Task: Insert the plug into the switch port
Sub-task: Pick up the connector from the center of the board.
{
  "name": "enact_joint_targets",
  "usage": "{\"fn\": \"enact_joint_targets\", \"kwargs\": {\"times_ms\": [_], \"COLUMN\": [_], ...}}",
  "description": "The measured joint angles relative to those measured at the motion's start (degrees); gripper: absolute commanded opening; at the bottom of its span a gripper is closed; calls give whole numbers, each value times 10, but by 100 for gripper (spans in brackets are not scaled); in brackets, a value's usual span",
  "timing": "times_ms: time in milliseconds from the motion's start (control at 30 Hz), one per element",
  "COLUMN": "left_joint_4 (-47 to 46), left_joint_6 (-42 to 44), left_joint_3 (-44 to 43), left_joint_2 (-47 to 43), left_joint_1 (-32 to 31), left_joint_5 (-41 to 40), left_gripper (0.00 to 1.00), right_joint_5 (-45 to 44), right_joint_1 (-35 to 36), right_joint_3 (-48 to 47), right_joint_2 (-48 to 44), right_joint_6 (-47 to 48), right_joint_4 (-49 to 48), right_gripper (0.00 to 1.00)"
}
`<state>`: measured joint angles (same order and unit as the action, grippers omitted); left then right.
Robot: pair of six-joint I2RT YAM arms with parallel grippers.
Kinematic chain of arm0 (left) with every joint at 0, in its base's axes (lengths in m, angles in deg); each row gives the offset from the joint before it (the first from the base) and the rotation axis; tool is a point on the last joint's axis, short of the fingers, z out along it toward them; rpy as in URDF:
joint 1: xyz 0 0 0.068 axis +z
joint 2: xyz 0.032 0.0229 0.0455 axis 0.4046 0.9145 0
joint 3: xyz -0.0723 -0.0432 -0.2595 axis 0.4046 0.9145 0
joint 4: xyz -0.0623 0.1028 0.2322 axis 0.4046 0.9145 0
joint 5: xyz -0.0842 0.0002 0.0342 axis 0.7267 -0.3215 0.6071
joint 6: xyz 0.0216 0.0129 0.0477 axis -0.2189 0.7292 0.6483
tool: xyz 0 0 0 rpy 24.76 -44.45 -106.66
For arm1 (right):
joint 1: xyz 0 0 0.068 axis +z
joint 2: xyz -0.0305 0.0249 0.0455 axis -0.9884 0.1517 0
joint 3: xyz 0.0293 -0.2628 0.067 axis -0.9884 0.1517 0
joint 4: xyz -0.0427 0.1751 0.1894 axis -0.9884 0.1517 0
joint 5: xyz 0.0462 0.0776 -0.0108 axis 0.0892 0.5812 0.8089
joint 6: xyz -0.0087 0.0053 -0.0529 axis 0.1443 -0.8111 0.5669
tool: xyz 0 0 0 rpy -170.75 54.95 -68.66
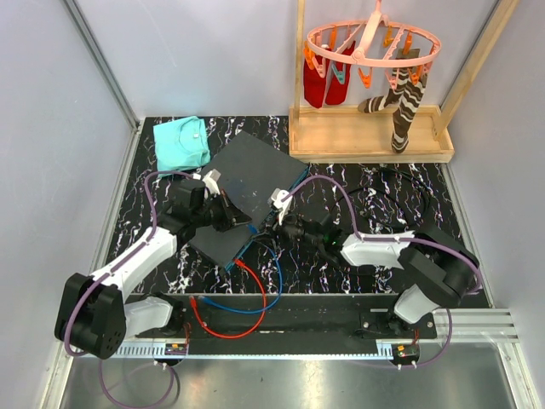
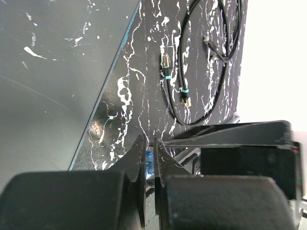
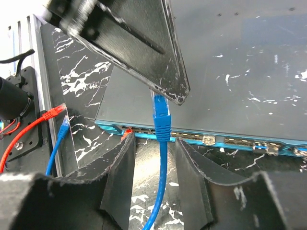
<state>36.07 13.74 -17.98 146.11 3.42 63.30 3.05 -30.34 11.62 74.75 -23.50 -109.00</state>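
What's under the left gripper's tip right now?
The blue plug, pointing up in front of the switch port edge, its cable dropping through the open right gripper. The shut left gripper covers the plug's tip, so its clip is hidden.

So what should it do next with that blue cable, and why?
Probably close the right gripper on the blue cable: its fingers stand open either side, the left gripper pinches the plug, and the plug is not yet in the switch.
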Motion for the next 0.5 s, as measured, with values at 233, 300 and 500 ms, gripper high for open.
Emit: {"fn": "enact_joint_targets", "kwargs": {"times_ms": [233,300,500], "left_joint_4": [-2,-2,-1], "left_joint_6": [1,1,4], "left_joint_3": [1,1,3], "left_joint_2": [-14,-15,-17], "left_joint_1": [0,0,0], "left_joint_5": [8,9,9], "left_gripper": [0,0,0], "right_joint_5": [13,18,29], "right_joint_1": [-1,-2,-10], "right_joint_3": [-7,-12,-22], "right_joint_2": [28,31,31], "right_joint_6": [0,0,0], "right_joint_4": [-28,-34,-43], "right_gripper": [40,38,28]}}
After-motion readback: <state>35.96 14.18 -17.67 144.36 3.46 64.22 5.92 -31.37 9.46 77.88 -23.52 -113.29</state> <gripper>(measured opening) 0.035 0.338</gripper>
